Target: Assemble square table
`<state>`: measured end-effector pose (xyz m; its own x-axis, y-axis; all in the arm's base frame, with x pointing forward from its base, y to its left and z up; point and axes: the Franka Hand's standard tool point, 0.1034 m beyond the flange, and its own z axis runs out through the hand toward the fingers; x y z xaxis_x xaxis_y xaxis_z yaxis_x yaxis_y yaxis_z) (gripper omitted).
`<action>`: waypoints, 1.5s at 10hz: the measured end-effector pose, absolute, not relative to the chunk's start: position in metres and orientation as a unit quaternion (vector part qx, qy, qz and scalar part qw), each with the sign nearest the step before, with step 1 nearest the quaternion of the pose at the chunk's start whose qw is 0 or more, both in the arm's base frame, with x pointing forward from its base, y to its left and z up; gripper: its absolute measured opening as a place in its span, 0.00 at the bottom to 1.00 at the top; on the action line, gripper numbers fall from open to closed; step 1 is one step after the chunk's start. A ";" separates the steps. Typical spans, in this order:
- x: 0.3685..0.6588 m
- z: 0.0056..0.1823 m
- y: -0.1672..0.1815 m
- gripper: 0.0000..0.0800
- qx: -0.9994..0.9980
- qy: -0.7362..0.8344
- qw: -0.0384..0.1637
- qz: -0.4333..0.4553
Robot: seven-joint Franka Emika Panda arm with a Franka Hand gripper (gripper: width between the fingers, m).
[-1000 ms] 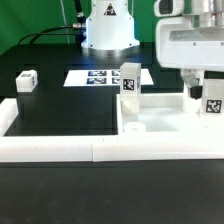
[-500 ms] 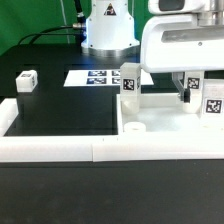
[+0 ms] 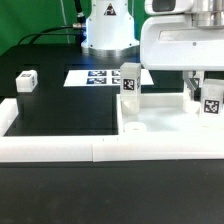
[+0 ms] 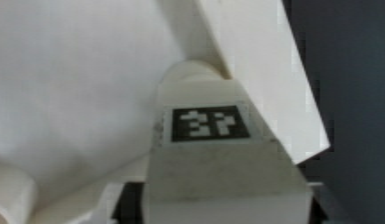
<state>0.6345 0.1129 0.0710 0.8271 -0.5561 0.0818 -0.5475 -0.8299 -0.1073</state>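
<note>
Your claw [image 3: 198, 88] hung around the leg [image 4: 210, 122] at the top [image 3: 160, 112]. Its fingers were closed on it, so it seemed to grip.

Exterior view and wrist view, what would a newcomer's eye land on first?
The bulky white gripper dominates the exterior view's upper right, hanging over the large white square plastic tabletop beside a small white tagged leg post. In the wrist view, a post's black-white tag fills the centre. A second white tagged leg post stands upright at the tabletop's end toward the exterior view's left.
</note>
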 end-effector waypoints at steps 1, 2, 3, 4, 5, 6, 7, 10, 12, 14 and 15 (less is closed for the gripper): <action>0.633 0.072 0.110 0.36 -0.902 0.428 0.041 -0.040; 0.630 0.071 0.112 0.36 -0.863 0.502 0.038 -0.031; 0.628 0.070 0.116 0.36 -0.800 0.597 0.046 -0.023; 0.629 0.070 0.117 0.36 -0.727 0.684 0.061 -0.010; 0.628 0.070 0.115 0.37 -0.712 0.699 0.067 -0.008; 0.628 0.071 0.116 0.37 -0.688 0.722 0.069 0.000; 0.629 0.071 0.117 0.37 -0.660 0.748 0.073 0.007; 0.628 0.070 0.118 0.37 -0.693 0.718 0.071 0.003; 0.631 0.071 0.123 0.61 -0.818 0.571 0.069 -0.025; 0.630 0.070 0.124 0.80 -0.862 0.502 0.068 -0.031; 0.631 0.070 0.123 0.81 -0.881 0.467 0.066 -0.034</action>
<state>0.6306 0.1232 0.0702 0.5613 -0.8276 -0.0026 -0.8186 -0.5548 -0.1483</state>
